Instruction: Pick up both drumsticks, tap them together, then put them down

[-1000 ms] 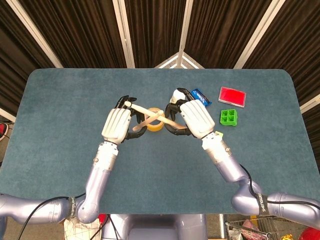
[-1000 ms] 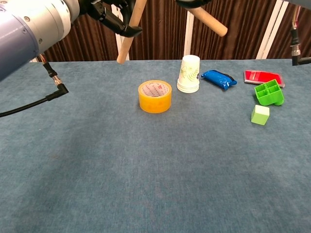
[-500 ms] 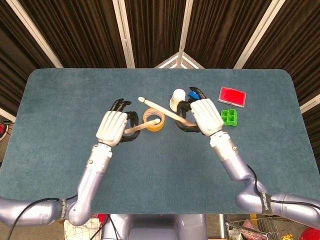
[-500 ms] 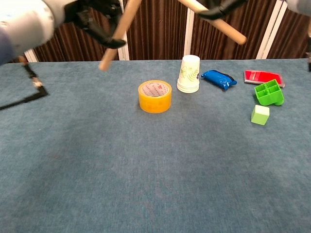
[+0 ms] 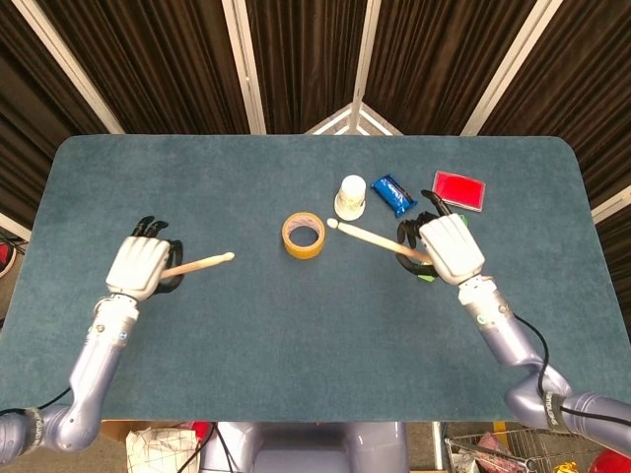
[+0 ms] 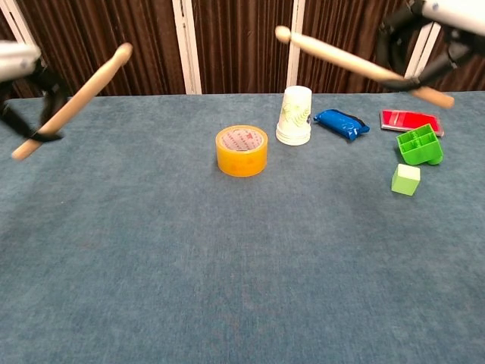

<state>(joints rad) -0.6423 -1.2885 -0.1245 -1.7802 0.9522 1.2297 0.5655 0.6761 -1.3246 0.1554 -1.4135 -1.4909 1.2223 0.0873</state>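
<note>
My left hand grips one wooden drumstick at the table's left, its tip pointing right toward the centre. In the chest view that drumstick slants up to the right, held above the cloth by the left hand at the frame's edge. My right hand holds the other drumstick, whose tip reaches left toward the paper cup. From the chest, this drumstick runs from above the cup to the right, and the right hand grips its far end. The sticks are far apart.
A yellow tape roll sits mid-table between the hands. Behind my right hand lie a blue packet and a red box. A green divided tray and a small green block stand at the right.
Both hands have swung outward and down, carrying the sticks apart from their crossing over the tape roll. The left hand travelled farthest, to the table's left side.
</note>
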